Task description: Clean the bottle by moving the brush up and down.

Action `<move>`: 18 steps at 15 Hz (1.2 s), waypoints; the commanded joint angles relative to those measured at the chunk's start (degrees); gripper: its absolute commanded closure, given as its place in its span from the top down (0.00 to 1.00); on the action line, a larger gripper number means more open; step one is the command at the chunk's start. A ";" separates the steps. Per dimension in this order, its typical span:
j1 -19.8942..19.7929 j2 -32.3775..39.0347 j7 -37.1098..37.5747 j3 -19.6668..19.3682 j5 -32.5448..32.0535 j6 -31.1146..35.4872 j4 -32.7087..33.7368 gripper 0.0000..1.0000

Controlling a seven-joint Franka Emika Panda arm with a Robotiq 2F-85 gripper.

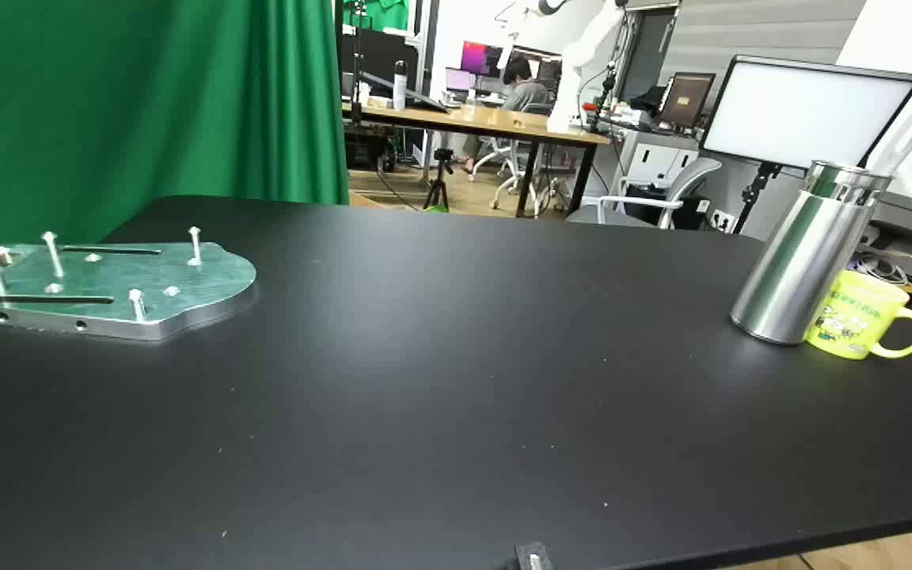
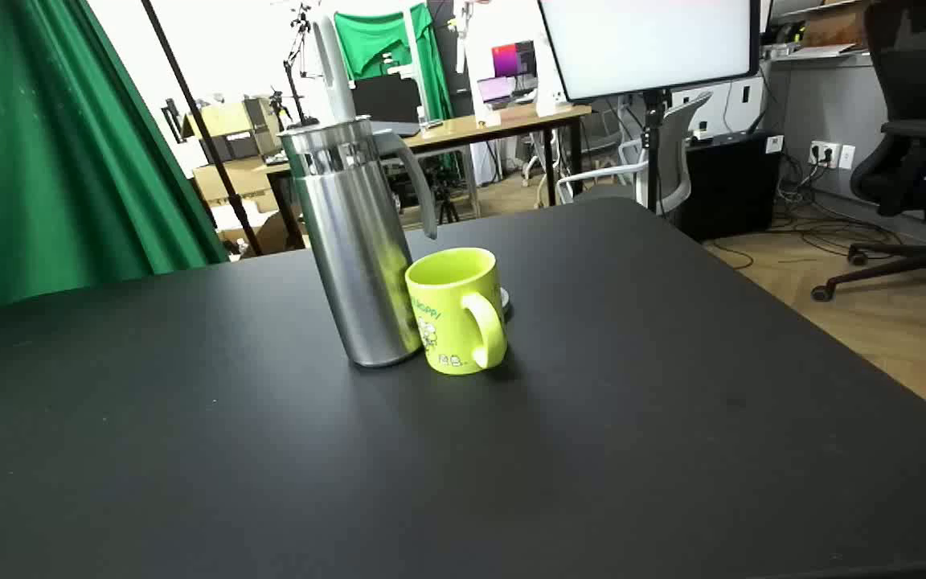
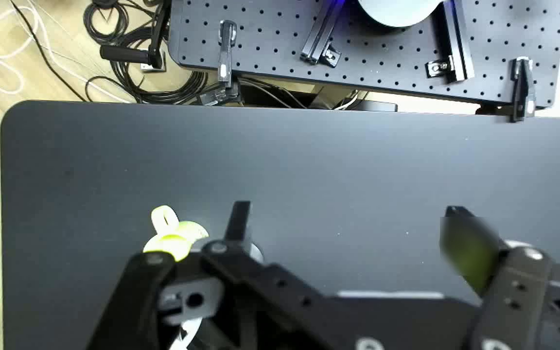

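The black worktop [image 1: 440,380] is carrying a silver bottle [image 1: 803,261], with a yellow-green mug [image 1: 860,315] standing just to its right in both exterior views. At left, in an exterior view, a bolt-studded plate [image 1: 123,275] is showing, contact unclear.

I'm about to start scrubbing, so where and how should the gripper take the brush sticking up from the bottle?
Probably by the upper end of the brush handle, with the open gripper coming from above: it is slim and rises past the top of the bottle. Coming in low could snag the bottle's side handle.
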 commanded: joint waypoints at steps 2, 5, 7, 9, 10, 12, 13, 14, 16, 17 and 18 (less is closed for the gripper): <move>0.04 0.10 -0.01 -0.02 0.01 -0.07 0.19 1.00; 0.04 0.10 -0.02 -0.02 0.01 -0.07 0.19 1.00; 0.04 0.10 -0.02 -0.02 0.01 -0.07 0.19 1.00; 0.04 0.10 -0.02 -0.02 0.01 -0.07 0.19 1.00; 0.04 0.10 -0.02 -0.02 0.01 -0.07 0.19 1.00; 0.04 0.10 -0.02 -0.02 0.01 -0.07 0.19 1.00; 0.09 0.46 -0.76 0.10 -1.29 0.43 0.38 1.00; 0.26 1.50 -3.07 0.02 -3.41 0.09 1.26 1.00; 0.68 3.32 -9.66 -0.52 -9.25 1.27 2.50 1.00; 0.72 4.29 -12.79 -1.01 -11.77 2.79 3.09 1.00; 0.70 5.59 -16.55 -1.71 -14.02 4.41 3.88 1.00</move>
